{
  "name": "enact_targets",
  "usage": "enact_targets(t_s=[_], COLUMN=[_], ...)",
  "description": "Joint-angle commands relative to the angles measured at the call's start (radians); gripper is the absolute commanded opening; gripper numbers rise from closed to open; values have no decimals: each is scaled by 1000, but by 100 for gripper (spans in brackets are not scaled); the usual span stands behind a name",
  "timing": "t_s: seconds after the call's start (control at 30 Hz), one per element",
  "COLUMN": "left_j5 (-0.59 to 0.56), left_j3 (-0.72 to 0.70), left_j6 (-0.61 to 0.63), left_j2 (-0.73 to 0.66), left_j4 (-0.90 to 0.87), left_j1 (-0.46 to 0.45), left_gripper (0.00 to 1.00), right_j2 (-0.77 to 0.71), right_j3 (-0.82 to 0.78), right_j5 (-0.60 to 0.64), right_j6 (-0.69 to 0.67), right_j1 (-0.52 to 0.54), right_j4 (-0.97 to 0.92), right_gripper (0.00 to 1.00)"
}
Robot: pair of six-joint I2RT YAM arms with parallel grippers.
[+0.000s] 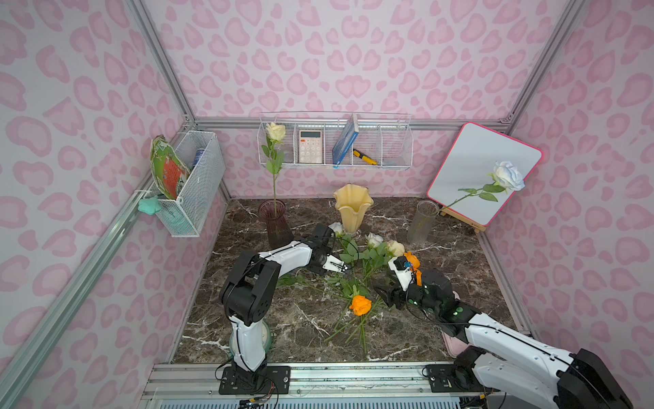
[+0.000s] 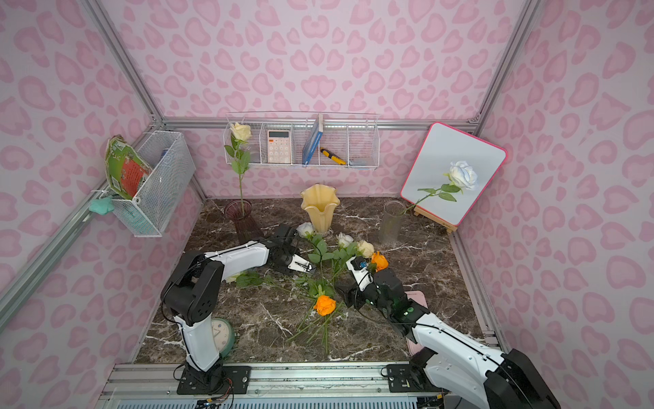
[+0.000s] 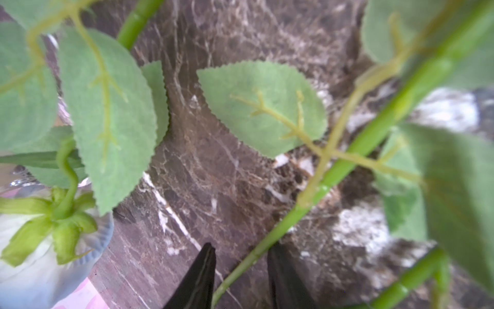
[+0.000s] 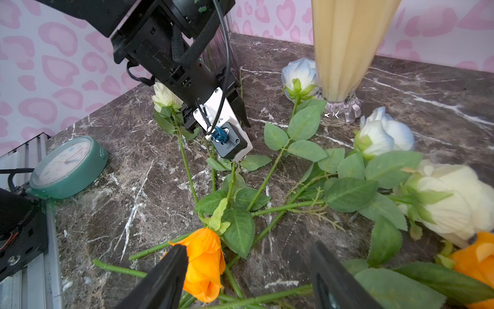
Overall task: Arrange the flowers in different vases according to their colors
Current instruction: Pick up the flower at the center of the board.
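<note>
A pale yellow vase (image 1: 353,207) stands at the back of a dark marble desk (image 1: 460,269), with a purple vase (image 1: 276,223) holding one cream rose (image 1: 276,131) to its left and a clear vase (image 1: 423,221) holding a bluish-white rose (image 1: 509,175) to its right. In front of the yellow vase lies a heap of loose roses (image 1: 364,258). The left end effector (image 3: 240,275) sits narrowly parted around a green stem (image 3: 307,203) without pinching it, and the right end effector (image 4: 246,278) gapes wide beside an orange rose (image 4: 205,264).
</note>
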Motion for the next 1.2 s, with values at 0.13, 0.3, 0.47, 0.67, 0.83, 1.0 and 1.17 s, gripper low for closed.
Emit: enact_targets(t_s=[0.13, 0.3, 0.47, 0.67, 0.83, 1.0, 1.17], left_j5=[45, 71, 91, 40, 26, 24, 27], left_j3=[-15, -8, 40, 54, 49, 90, 105], left_j6=[23, 34, 22, -44, -51, -47, -43], left_j2=[-7, -19, 2, 48, 45, 47, 67], left_j4=[-85, -160, -256, -217, -140, -147, -209], left_j1=[0, -2, -4, -7, -7, -8, -9], left_gripper=[37, 35, 36, 35, 36, 37, 37], right_j2=[1, 5, -5, -23, -13, -14, -18], right_j3=[1, -1, 1, -10, -12, -13, -13], right_j5=[-11, -14, -13, -17, -28, -33, -36], right_j6=[5, 4, 7, 7, 5, 5, 4], right_j1=[-6, -6, -7, -7, -8, -7, -8], right_j4=[37, 39, 31, 48, 62, 64, 62], right_gripper=[75, 75, 75, 75, 75, 75, 75])
